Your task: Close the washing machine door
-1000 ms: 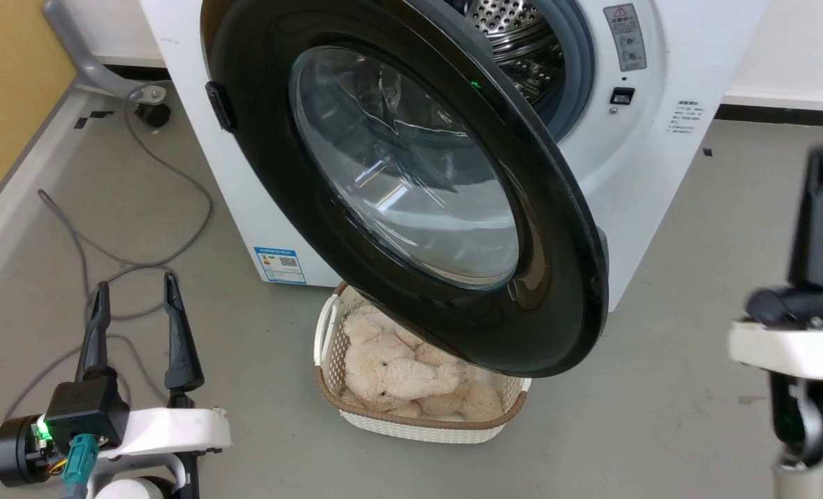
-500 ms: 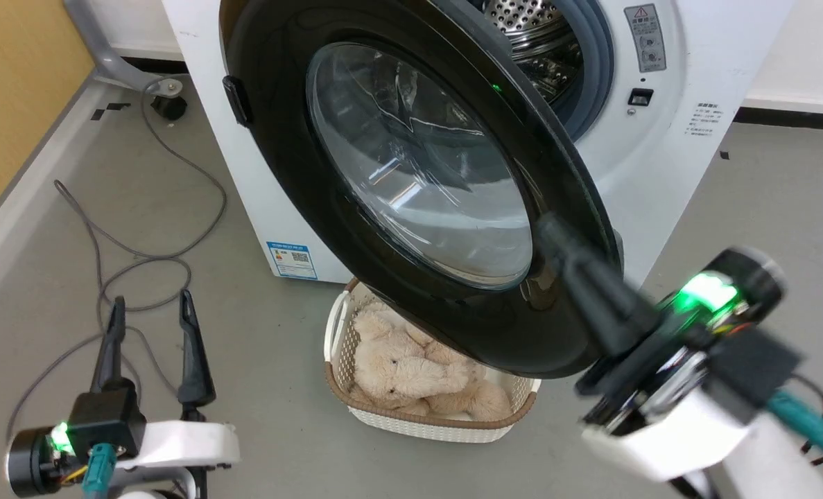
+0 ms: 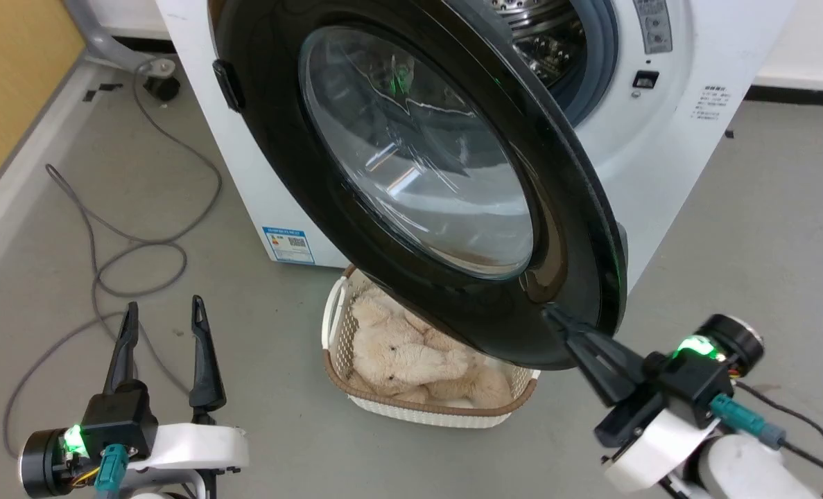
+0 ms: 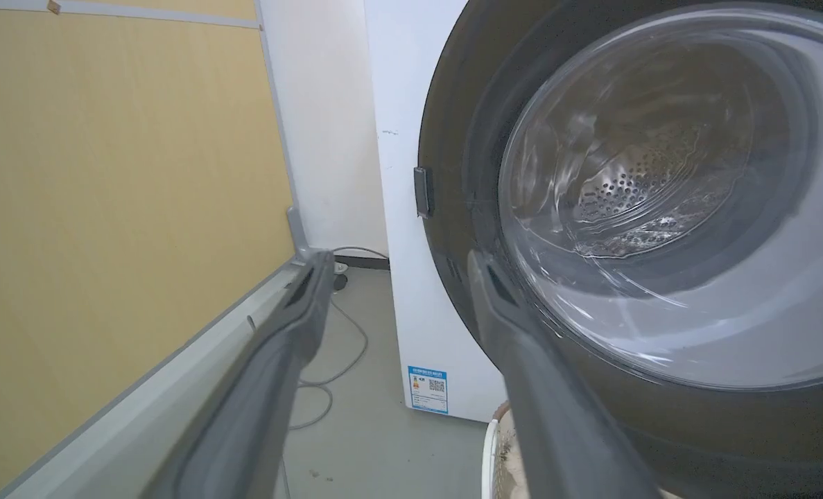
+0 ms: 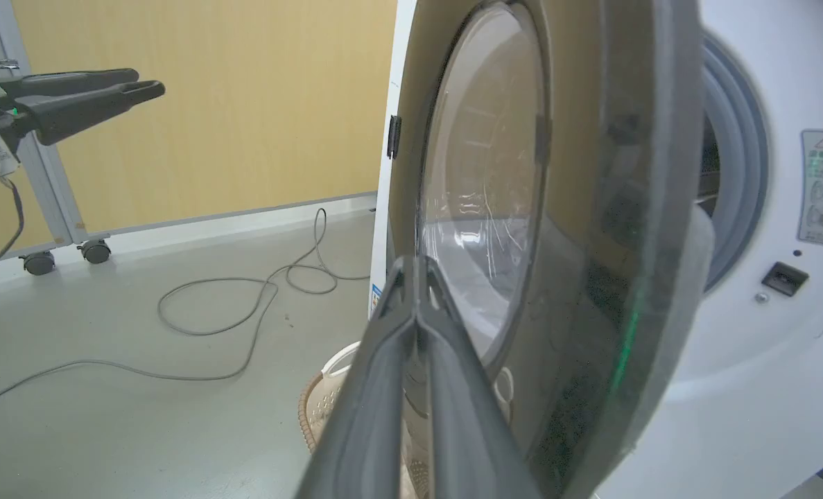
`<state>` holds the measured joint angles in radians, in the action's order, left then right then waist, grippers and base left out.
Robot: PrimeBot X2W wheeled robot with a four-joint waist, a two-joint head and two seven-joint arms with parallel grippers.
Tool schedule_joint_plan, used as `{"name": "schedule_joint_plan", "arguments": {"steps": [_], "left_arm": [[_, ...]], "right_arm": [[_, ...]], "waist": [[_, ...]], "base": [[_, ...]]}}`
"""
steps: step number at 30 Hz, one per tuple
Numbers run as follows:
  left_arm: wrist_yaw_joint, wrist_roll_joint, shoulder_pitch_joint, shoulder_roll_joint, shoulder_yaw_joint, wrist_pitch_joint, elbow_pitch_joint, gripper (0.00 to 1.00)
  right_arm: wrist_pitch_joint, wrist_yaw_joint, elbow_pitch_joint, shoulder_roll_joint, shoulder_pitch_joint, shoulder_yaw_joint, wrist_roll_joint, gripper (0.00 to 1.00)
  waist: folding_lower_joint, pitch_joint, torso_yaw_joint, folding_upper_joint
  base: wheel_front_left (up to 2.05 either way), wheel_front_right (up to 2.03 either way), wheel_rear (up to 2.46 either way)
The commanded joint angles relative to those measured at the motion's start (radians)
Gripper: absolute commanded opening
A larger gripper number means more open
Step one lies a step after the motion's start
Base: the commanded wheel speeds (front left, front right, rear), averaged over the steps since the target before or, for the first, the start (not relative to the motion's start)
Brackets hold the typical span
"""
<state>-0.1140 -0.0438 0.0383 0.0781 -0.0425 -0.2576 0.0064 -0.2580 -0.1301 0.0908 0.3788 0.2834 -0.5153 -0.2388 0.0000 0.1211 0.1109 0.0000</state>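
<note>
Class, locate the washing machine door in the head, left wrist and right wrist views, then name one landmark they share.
Head view: washing machine door, centre, swung open.
Left wrist view: door, right half, glass facing the camera.
Right wrist view: door, centre, nearly edge-on.
Shared landmark: the small black block on the door's edge.

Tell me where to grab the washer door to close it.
The free rim of the door, the edge farthest out from the machine, from its glossy outer side. That face looks smooth with no handle showing, so pushing there likely swings it shut.
</note>
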Motion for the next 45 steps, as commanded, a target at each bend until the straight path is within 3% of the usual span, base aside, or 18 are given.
{"name": "schedule_joint_plan", "arguments": {"steps": [1, 13, 27, 35, 45], "left_arm": [[0.001, 0.008, 0.006, -0.001, 0.001, -0.004, 0.001, 1.00], [-0.001, 0.012, 0.063, -0.013, 0.028, -0.004, -0.011, 1.00], [-0.012, -0.003, 0.186, -0.025, 0.079, -0.004, -0.026, 1.00], [-0.016, -0.010, 0.221, -0.027, 0.100, -0.004, -0.022, 1.00], [-0.024, -0.020, 0.231, -0.028, 0.102, -0.004, -0.018, 1.00]], "right_arm": [[-0.004, -0.001, 0.009, 0.007, -0.007, 0.008, -0.005, 0.00], [-0.004, -0.001, 0.119, -0.010, 0.065, 0.174, 0.004, 0.00], [-0.004, -0.001, 0.264, -0.012, 0.338, 0.347, 0.082, 0.00], [-0.004, -0.001, 0.355, -0.001, 0.498, 0.420, 0.095, 0.00], [-0.004, -0.001, 0.447, 0.004, 0.585, 0.491, 0.134, 0.00]], "waist": [[0.0000, 0.007, -0.001, 0.0000], [0.0000, 0.120, -0.006, 0.0000], [0.0000, 0.303, 0.021, 0.0000], [0.0000, 0.349, 0.044, 0.0000], [0.0000, 0.362, 0.059, 0.0000]], "base": [[0.00, 0.00, 0.00], [0.00, 0.00, 0.00], [0.00, 0.00, 0.00], [0.00, 0.00, 0.00], [0.00, 0.00, 0.00]]}}
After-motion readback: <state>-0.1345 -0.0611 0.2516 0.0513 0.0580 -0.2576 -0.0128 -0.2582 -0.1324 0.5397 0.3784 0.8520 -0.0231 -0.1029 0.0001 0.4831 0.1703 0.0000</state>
